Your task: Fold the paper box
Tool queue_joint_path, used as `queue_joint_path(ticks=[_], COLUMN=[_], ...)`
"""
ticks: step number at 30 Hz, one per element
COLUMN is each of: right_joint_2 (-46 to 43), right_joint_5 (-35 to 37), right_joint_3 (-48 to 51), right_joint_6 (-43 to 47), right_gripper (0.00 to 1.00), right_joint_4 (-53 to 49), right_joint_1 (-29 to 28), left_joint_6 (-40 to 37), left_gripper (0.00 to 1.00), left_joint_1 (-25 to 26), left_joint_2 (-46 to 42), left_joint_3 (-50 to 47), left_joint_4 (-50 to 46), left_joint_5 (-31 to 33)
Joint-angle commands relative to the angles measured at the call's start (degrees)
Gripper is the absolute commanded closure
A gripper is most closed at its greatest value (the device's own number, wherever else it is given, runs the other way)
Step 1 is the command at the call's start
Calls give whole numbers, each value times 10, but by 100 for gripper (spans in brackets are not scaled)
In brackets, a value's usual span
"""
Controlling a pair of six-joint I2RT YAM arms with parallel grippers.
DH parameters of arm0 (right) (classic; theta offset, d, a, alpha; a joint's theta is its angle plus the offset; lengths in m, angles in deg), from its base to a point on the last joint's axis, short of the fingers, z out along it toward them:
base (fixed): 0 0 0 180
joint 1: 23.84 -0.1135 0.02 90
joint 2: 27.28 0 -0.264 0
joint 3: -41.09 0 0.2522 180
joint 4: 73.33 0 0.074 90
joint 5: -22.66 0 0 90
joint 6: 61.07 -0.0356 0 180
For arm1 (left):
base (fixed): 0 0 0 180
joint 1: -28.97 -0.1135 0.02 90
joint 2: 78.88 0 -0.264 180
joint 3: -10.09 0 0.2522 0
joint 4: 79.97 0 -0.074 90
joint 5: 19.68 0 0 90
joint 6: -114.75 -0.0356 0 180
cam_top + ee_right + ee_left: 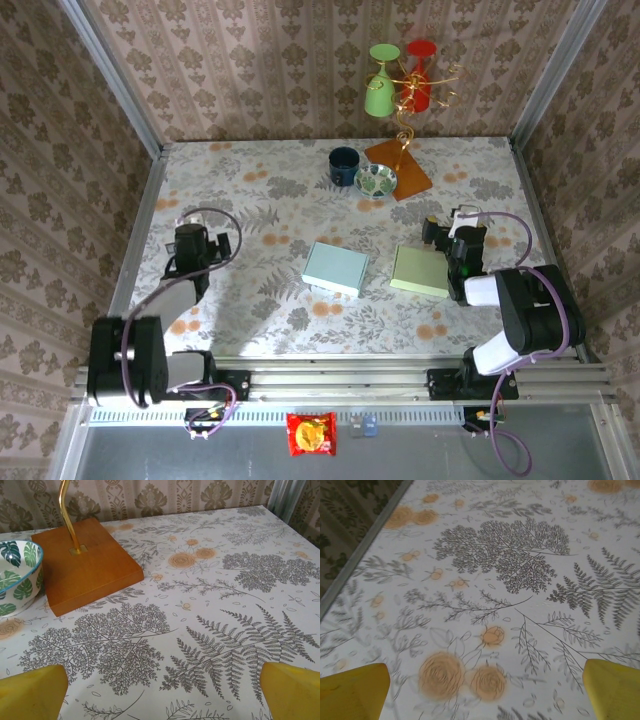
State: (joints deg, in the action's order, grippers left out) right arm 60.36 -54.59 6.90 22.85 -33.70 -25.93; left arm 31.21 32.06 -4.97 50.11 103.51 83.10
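A pale blue paper box (335, 268) lies flat at the middle of the flowered table. A pale green paper box (420, 271) lies flat just right of it. My left gripper (191, 236) moves above the left side of the table, well apart from the blue box. Its yellow fingertips (352, 691) stand wide open over bare tablecloth, with nothing between them. My right gripper (456, 238) sits at the green box's far right corner. It is open too, its yellow fingertips (293, 690) apart over the cloth, pointing away from the paper.
At the back stand a dark blue cup (344, 165), a leaf-patterned bowl (376, 180) and a wooden base (85, 565) with a gold rod (67, 515) holding a green glass (380, 88) and a red glass (421, 80). Patterned walls enclose three sides. A red snack packet (311, 434) lies below the front rail.
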Motion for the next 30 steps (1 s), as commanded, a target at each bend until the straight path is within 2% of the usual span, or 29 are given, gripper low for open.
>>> queue_joint_path(ticks=[1, 3, 5, 7, 10, 11, 12, 14, 16, 30], right_joint_2=[-1, -1, -2, -1, -2, -1, 0, 0, 1, -1], right_joint_5=[26, 26, 25, 26, 27, 27, 27, 27, 28, 30], right_joint_3=[-9, -9, -9, -12, -12, -12, -13, -14, -16, -14], right_joint_6=[12, 12, 12, 13, 14, 14, 14, 13, 13, 16], right_gripper=[0, 0, 0, 0, 0, 0, 0, 0, 0, 0], right_joint_4=[-10, -10, -12, -14, -14, -14, -16, -17, -21, -18], right_joint_1=[-1, -1, -1, -3, -3, -3, -3, -3, -3, -6], left_joint_6=[-47, -49, -64, -91, -85, -87, -69, -78, -67, -79], left_gripper=[0, 0, 0, 0, 0, 0, 0, 0, 0, 0], left_joint_1=[-8, -9, -9, -8, -13, -16, -15, -15, -18, -12], left_joint_2=[43, 56, 66, 80, 161, 169, 146, 159, 147, 153], left_joint_3=[3, -5, 3, -14, -86, -101, -101, -90, -62, -57], left_joint_4=[128, 176, 180, 240, 455, 498, 453, 465, 382, 391], left_joint_5=[-51, -52, -59, -70, -42, -41, -34, -27, -33, -24])
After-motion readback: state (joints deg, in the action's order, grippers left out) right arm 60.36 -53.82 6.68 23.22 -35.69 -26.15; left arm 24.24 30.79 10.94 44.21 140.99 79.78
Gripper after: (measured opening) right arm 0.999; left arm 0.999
